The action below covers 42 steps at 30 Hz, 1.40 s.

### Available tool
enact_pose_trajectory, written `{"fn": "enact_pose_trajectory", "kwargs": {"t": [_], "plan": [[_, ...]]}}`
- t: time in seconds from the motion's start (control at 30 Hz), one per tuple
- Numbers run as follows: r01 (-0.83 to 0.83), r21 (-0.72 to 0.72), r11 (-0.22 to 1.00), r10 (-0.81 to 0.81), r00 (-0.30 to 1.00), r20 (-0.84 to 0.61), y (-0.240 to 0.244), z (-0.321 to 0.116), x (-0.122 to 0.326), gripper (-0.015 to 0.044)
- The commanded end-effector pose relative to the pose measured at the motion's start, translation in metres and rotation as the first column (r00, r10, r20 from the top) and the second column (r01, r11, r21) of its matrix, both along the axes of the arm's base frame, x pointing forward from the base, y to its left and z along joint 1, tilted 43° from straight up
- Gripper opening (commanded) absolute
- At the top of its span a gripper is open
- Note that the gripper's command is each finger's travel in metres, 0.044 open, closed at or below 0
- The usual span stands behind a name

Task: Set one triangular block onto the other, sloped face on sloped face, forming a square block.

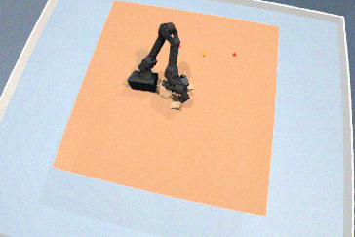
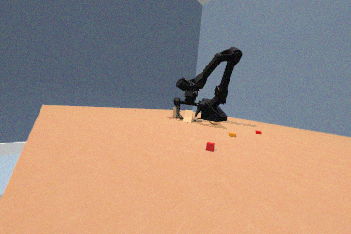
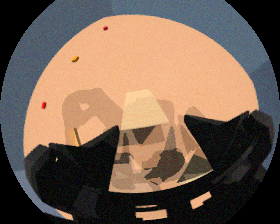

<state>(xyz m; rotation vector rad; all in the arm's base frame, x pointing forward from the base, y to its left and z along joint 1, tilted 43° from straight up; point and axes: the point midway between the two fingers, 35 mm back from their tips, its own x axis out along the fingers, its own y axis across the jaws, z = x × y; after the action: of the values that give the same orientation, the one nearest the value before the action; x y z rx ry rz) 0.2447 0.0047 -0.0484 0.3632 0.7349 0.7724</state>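
One beige triangular block [image 1: 176, 106] [image 3: 144, 110] lies ahead of the gripper; in the wrist view it shows a pale tapering face with a dark triangular patch below its near edge. A beige block, partly behind a finger, shows in the exterior view [image 2: 175, 114]. The other triangular block [image 1: 190, 87] [image 2: 188, 117] lies to the side; in the wrist view only a narrow part [image 3: 72, 137] shows beside the left finger. My gripper [image 1: 177, 92] [image 2: 186, 108] [image 3: 152, 123] is open and empty, low over the table near both blocks. Whether a finger touches either block cannot be told.
A small orange block [image 1: 204, 54] [image 2: 232, 135] [image 3: 75, 59] and a red block [image 1: 234, 54] [image 2: 210, 146] [image 3: 105, 28] lie away from the gripper. Another red block [image 2: 258, 132] [image 3: 44, 105] lies nearer the arm, mostly hidden in the top view. The arm's base [image 1: 142, 82] stands close by.
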Motion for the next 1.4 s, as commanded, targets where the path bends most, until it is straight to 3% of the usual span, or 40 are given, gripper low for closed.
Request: {"fn": "enact_pose_trajectory", "kwargs": {"t": [0.0,0.53,0.87,1.13,1.3,1.37], "plan": [[0.0,0.014,1.0,0.0,1.0,-0.002,0.007,0.0,0.002,0.044],[-0.011,0.043,0.999,0.01,1.0,0.014,0.026,0.002,0.013,0.044],[-0.011,0.043,0.999,0.01,1.0,0.014,0.026,0.002,0.013,0.0177],[-0.011,0.043,0.999,0.01,1.0,0.014,0.026,0.002,0.013,0.0124],[-0.011,0.04,0.999,0.011,1.0,0.016,0.024,0.004,0.014,0.0],[-0.012,0.039,0.999,0.011,1.0,0.016,0.023,0.005,0.014,0.0]]}}
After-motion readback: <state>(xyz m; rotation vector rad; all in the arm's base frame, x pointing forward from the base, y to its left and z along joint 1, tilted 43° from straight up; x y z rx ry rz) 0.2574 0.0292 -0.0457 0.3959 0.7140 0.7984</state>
